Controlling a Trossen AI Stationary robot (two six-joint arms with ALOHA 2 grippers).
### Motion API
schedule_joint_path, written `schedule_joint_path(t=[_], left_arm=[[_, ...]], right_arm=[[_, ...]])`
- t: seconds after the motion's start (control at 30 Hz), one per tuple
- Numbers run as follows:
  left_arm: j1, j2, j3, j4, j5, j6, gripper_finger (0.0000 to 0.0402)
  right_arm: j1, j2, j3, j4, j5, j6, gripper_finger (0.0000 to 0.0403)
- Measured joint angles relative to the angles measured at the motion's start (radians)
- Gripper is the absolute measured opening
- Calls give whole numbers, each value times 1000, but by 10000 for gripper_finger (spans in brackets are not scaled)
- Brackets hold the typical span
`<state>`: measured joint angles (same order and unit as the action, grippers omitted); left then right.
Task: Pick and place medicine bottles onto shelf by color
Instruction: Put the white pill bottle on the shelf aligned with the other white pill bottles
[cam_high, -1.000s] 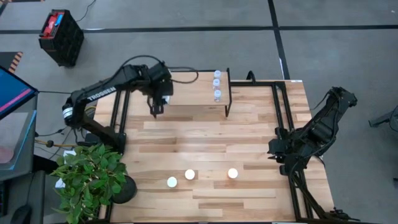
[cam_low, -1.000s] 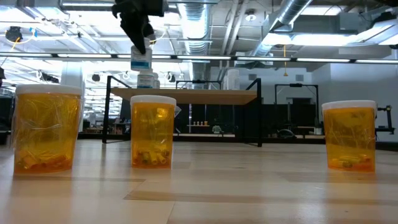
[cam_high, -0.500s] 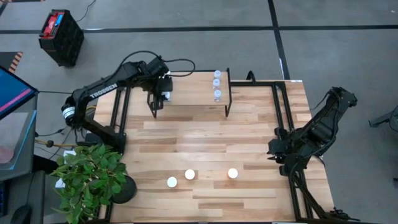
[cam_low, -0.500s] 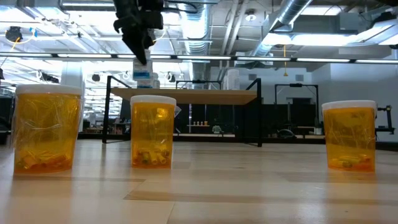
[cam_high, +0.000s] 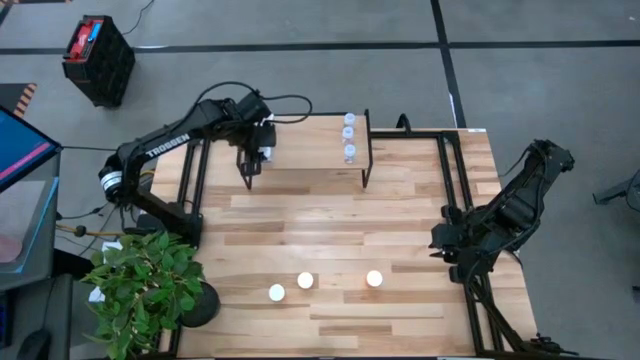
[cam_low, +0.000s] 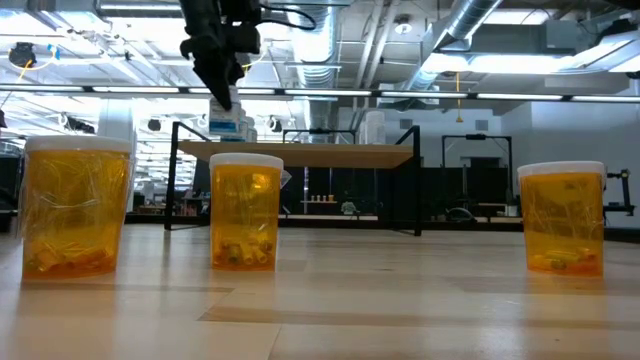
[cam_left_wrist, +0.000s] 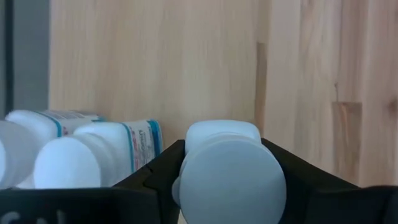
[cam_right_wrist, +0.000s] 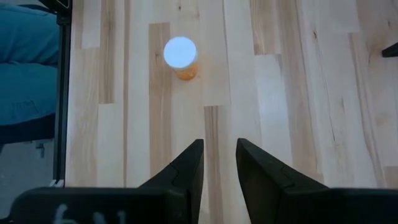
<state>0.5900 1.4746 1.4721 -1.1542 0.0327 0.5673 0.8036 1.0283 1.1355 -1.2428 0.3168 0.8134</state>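
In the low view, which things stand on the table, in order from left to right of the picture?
Orange bottle at the left edge → second orange bottle → third orange bottle at the right. The shelf spans the background behind them.

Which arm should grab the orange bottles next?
Probably the right arm. Its claw hangs empty above the table with an orange bottle just ahead. The left claw is over the shelf, with a white bottle between its fingers.
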Motion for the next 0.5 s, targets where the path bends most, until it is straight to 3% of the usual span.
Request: schedule_joint_path(t=[0.5], left_arm=[[0,0,-4,20,-41,-13,208]], right_arm=[[0,0,0,2,0,0,118]])
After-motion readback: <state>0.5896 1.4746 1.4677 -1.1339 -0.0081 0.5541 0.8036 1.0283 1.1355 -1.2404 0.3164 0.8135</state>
